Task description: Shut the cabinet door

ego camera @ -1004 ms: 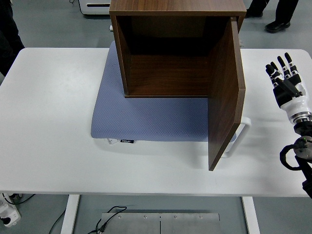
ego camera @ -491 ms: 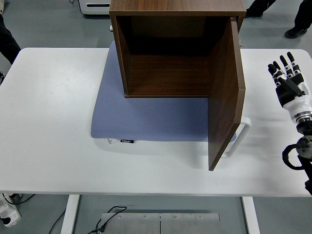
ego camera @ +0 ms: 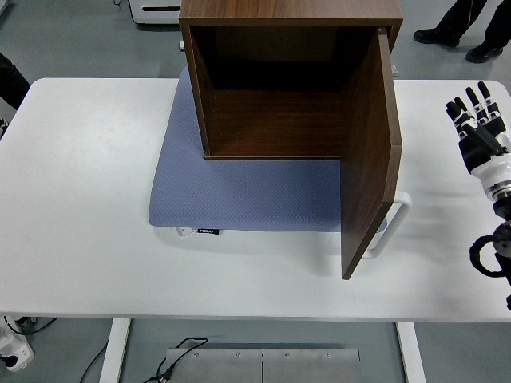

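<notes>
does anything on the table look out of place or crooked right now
Only the cabinet door: it stands wide open, swung out toward the table's near edge over the blue mat. The cabinet is empty. The right hand is well clear of it.

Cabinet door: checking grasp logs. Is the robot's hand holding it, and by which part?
Nothing is held. The right hand, fingers spread, is clear of the open cabinet door.

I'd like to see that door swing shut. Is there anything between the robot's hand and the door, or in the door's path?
Nothing visible. Only bare table lies between the right hand and the open door, and the blue mat in front of the cabinet lies flat.
</notes>
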`<action>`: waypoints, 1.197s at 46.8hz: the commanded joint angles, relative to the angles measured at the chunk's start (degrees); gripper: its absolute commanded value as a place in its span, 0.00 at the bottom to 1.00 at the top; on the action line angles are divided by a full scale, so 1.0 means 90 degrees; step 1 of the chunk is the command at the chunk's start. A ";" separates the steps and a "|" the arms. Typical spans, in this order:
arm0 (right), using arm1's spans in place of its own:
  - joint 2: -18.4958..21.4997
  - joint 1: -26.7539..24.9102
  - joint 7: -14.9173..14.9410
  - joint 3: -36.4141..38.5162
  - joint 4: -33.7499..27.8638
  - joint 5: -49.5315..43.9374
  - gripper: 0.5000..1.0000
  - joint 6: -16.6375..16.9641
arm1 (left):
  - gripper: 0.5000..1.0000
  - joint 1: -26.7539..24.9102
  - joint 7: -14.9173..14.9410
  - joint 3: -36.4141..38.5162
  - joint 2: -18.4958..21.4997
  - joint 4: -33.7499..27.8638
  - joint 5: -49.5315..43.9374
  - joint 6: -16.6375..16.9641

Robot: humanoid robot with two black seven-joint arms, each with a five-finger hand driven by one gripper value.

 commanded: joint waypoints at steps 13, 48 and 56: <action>-0.0380 -0.0040 -0.0010 0.0126 0.0066 0.0014 1.00 0.0032 | 1.00 0.0000 0.0000 -0.0004 0.0000 0.0000 0.0000 0.0001; -0.1542 -0.0811 -0.0010 0.0282 0.1082 0.0014 1.00 0.0325 | 1.00 0.0000 0.0000 0.0006 0.0000 0.0000 0.0000 0.0001; -0.1679 -0.0987 -0.0010 0.0282 0.1150 0.0014 1.00 0.0442 | 1.00 0.0000 0.0000 0.0006 0.0000 0.0000 0.0000 0.0001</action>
